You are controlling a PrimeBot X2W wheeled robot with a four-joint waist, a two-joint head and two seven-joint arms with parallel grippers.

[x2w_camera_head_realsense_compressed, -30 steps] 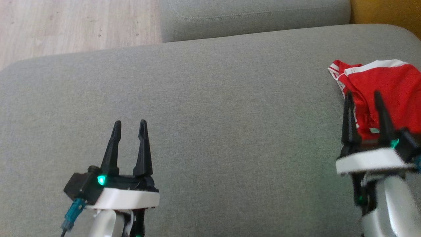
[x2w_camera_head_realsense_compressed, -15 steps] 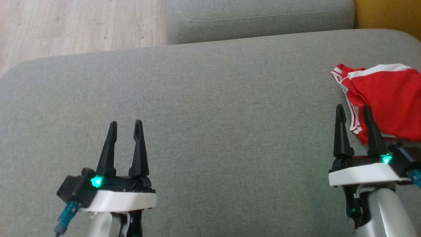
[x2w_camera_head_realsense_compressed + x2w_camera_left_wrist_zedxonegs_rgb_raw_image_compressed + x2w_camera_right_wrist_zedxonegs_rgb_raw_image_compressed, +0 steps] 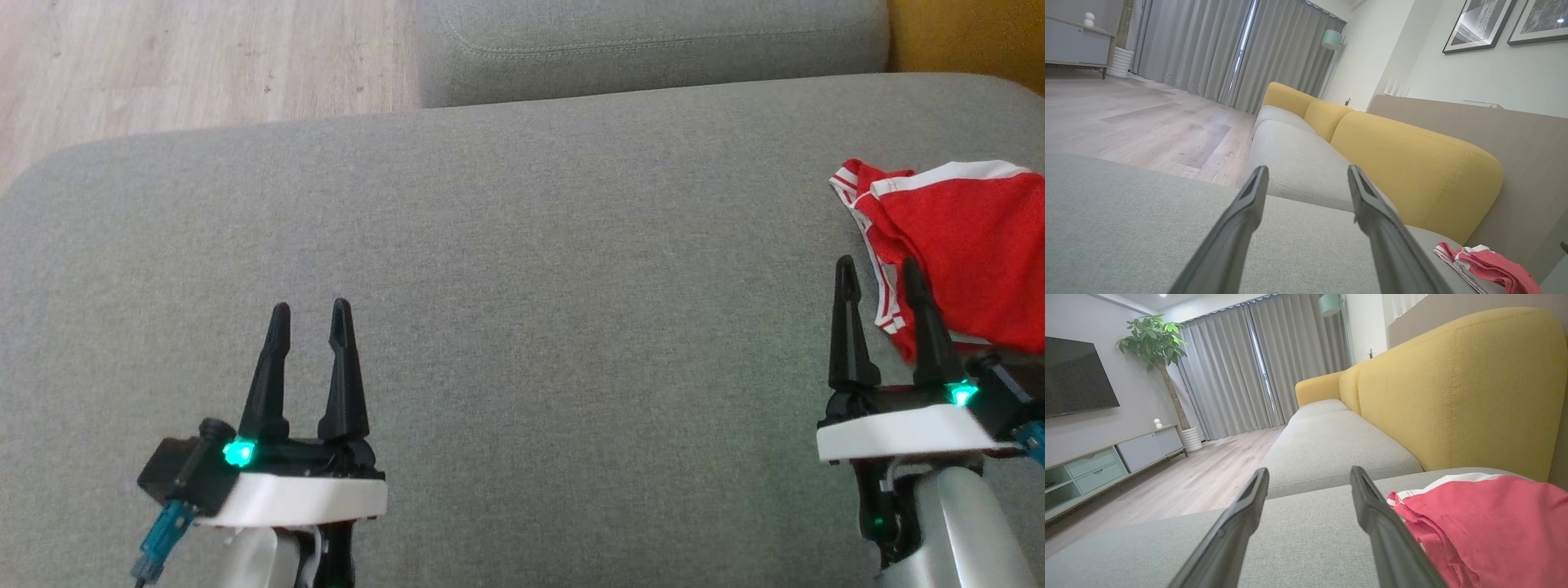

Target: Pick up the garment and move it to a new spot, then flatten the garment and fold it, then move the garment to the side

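On the right end of the grey seat cushion (image 3: 571, 286) lies the garment (image 3: 963, 245), red with white trim, bunched rather than flat. Its left edge is a rumpled fold with white stripes, and its right side runs past the border of the head view. Behind it the yellow backrest (image 3: 1457, 392) rises close to its far edge.

Just beside the garment's near left edge sits the right gripper (image 3: 879, 265), its 2 dark fingers parted with only bare grey fabric between them. From the head view its right finger crosses the red cloth. From the right wrist view the cloth lies right alongside that finger, and I cannot tell whether they touch. It grasps nothing.

Well apart, toward the cushion's left half, the left gripper (image 3: 310, 307) hangs over plain upholstery, fingers likewise spread and empty.

Between the 2 grippers, and ahead of them up to the cushion's rounded far edge, the grey surface is wide and bare. Beyond that edge a 2nd grey cushion (image 3: 653, 49) continues the sofa, and pale wooden floor (image 3: 196, 65) opens off the left corner.
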